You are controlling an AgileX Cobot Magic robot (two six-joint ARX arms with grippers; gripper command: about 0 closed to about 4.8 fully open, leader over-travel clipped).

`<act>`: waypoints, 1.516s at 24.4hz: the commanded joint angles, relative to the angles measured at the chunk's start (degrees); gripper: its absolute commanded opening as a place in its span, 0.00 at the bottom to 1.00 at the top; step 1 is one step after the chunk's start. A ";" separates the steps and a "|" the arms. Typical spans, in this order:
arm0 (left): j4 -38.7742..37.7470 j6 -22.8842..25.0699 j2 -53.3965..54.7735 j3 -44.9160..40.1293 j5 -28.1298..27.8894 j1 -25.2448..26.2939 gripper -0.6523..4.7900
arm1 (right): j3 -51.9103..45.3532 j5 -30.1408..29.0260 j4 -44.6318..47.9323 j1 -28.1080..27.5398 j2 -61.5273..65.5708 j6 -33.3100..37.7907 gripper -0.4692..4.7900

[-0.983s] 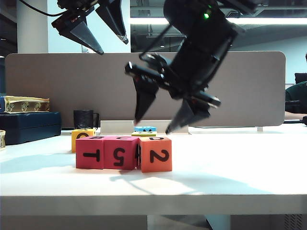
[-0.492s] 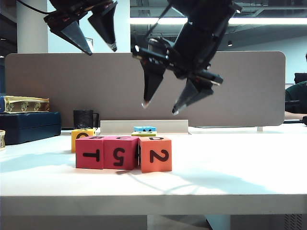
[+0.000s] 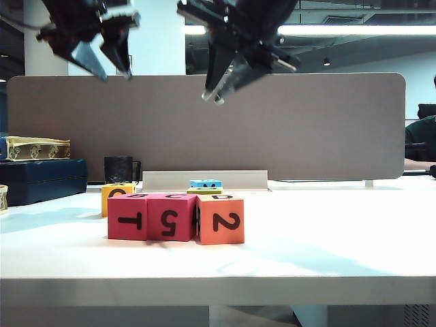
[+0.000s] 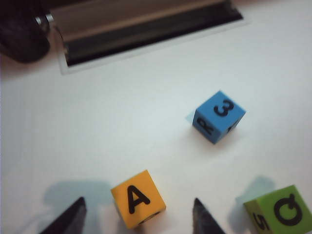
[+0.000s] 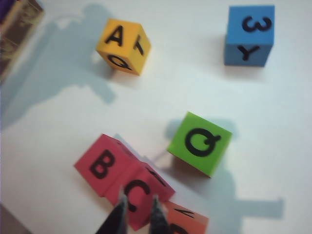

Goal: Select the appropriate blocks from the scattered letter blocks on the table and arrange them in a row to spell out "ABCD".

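White table (image 3: pixel 327 252): left end effector (image 4: pixel 136 219) apart above yellow block (image 4: pixel 138 198); right end effector (image 5: pixel 138 214) nearly together, empty.

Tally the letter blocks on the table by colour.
Yellow block: 1
Pink-red blocks: 2
Orange block: 1
Green block: 1
Blue block: 1
Total: 6

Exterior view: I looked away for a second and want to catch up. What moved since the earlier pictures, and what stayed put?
The right gripper rose from just above the orange block to high over the row, and its jaws drew nearly together, holding nothing. The left gripper shifted left and narrowed somewhat, also holding nothing. The two pink-red blocks, orange block and yellow block kept their places.
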 commanded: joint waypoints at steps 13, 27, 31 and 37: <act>4.96 -15.04 14.49 0.11 -4.28 0.02 0.86 | 13.29 -7.78 -7.26 1.60 -0.31 -6.10 0.08; 5.60 -18.47 19.61 0.11 -6.25 0.42 0.87 | 13.40 -7.02 -11.47 2.32 -0.46 -8.85 0.08; 6.51 -18.47 21.24 0.13 -6.27 0.42 0.87 | 13.40 -6.27 -12.37 2.27 -0.46 -8.87 0.08; 6.75 -18.69 23.43 0.09 -6.32 0.42 0.86 | 13.40 -6.14 -12.81 2.29 -0.46 -9.03 0.08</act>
